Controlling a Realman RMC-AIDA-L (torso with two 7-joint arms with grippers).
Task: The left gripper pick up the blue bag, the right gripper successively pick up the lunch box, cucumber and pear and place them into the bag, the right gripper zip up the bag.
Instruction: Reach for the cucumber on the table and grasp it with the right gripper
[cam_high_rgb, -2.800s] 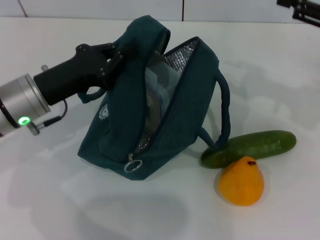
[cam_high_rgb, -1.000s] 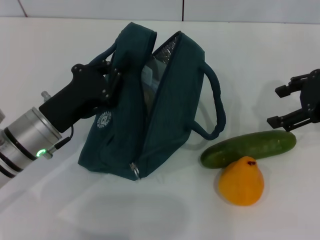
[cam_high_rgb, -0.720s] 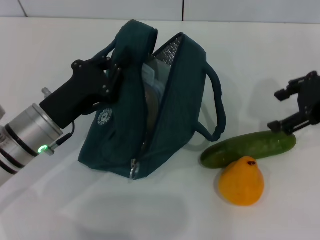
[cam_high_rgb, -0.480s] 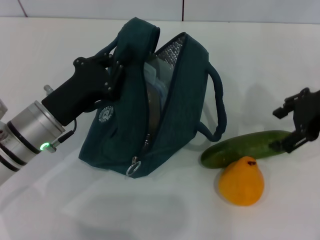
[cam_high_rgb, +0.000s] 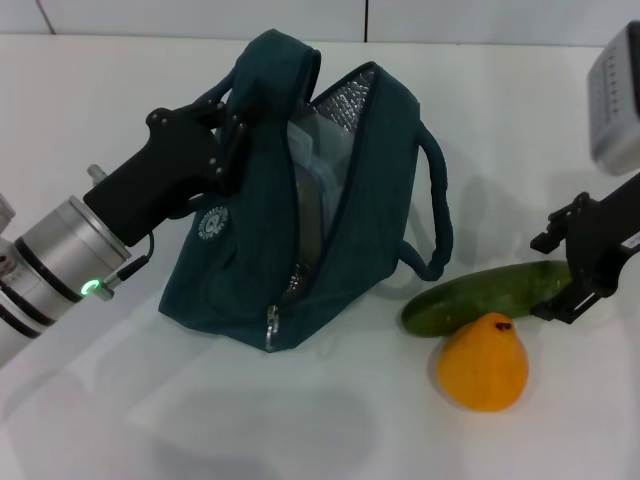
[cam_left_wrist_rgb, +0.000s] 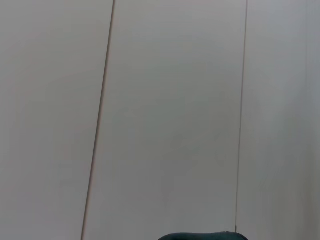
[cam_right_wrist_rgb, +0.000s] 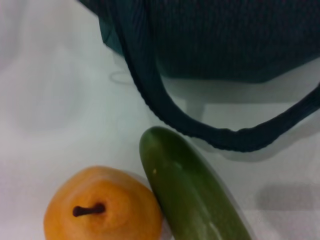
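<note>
The blue bag (cam_high_rgb: 240, 260) stands on the table with its zip open and silver lining showing. My left gripper (cam_high_rgb: 226, 130) is shut on the bag's upper left edge by a handle, holding it up. The clear lunch box (cam_high_rgb: 312, 175) sits inside the bag. To the bag's right lies the cucumber (cam_high_rgb: 478, 298), with the pear (cam_high_rgb: 483, 362) touching its front side. My right gripper (cam_high_rgb: 549, 277) is open, one finger behind and one in front of the cucumber's right end. The right wrist view shows the cucumber (cam_right_wrist_rgb: 192, 195), the pear (cam_right_wrist_rgb: 102, 207) and the bag's handle (cam_right_wrist_rgb: 150, 90) close up.
The white table (cam_high_rgb: 120, 400) has free room in front and to the right. A tiled white wall (cam_left_wrist_rgb: 160, 100) fills the left wrist view, with a sliver of the bag (cam_left_wrist_rgb: 202, 236) at its edge. The loose cord handle (cam_high_rgb: 437, 215) hangs near the cucumber's left end.
My right gripper has come down from the back right to straddle the cucumber's right end. The bag has rocked slightly in my left gripper. Cucumber and pear have not moved.
</note>
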